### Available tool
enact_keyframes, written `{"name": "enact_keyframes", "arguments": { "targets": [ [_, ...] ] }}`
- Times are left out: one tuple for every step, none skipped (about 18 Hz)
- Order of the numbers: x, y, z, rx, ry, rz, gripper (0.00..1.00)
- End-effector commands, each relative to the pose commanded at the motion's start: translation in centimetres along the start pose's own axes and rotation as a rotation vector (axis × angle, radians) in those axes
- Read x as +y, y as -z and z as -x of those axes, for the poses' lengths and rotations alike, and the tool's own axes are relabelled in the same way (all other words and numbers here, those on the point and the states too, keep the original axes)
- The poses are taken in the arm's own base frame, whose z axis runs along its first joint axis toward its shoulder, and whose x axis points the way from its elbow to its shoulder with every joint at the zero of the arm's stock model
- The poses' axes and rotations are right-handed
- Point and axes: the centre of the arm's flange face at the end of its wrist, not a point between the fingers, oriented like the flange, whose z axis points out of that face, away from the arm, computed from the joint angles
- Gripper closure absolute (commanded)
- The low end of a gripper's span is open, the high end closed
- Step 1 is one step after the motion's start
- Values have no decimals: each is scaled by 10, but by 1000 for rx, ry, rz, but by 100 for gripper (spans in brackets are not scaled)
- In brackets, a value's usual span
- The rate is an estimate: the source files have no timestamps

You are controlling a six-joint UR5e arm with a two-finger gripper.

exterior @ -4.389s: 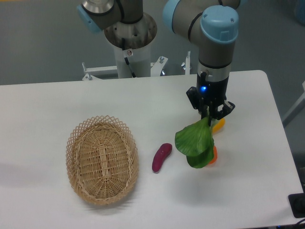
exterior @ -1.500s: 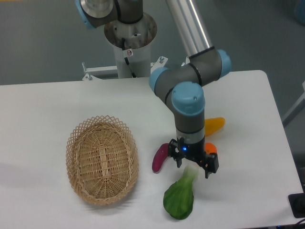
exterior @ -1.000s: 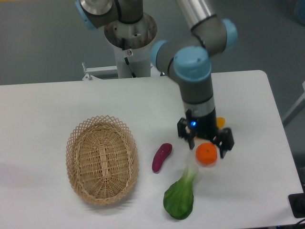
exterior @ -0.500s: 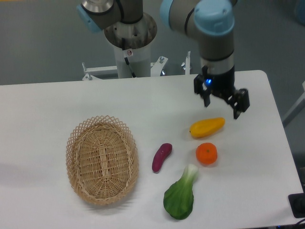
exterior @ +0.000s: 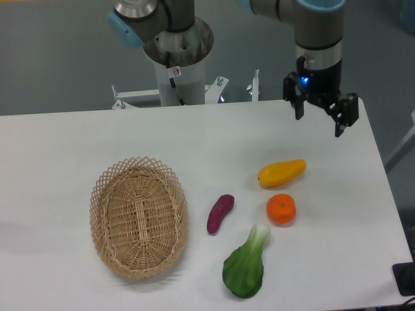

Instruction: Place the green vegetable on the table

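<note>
The green vegetable [exterior: 246, 267] lies flat on the white table [exterior: 58, 142] near the front edge, dark leaves toward the front and pale stem pointing up-right. My gripper [exterior: 320, 118] hangs well above and behind it, over the table's back right part. Its fingers are spread open and hold nothing.
A woven wicker basket [exterior: 139, 216] sits on the left. A purple eggplant [exterior: 220, 213], an orange [exterior: 281, 208] and a yellow elongated fruit [exterior: 282, 172] lie between the vegetable and my gripper. The robot's base column [exterior: 176, 58] stands behind the table.
The gripper set the green vegetable down near the front edge, let go of it, then rose and moved back and to the right. The vegetable has stayed still since.
</note>
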Motion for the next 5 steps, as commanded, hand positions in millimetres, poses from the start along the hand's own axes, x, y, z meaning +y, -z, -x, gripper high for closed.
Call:
{"name": "enact_keyframes", "arguments": {
  "targets": [
    [4, 1, -1, 9, -3, -16, 0],
    [10, 2, -2, 22, 2, -29, 0],
    [17, 2, -2, 31, 2, -35, 0],
    [19, 1, -3, 34, -10, -35, 0],
    [19, 0, -3, 38, -11, -35, 0]
  ]
}}
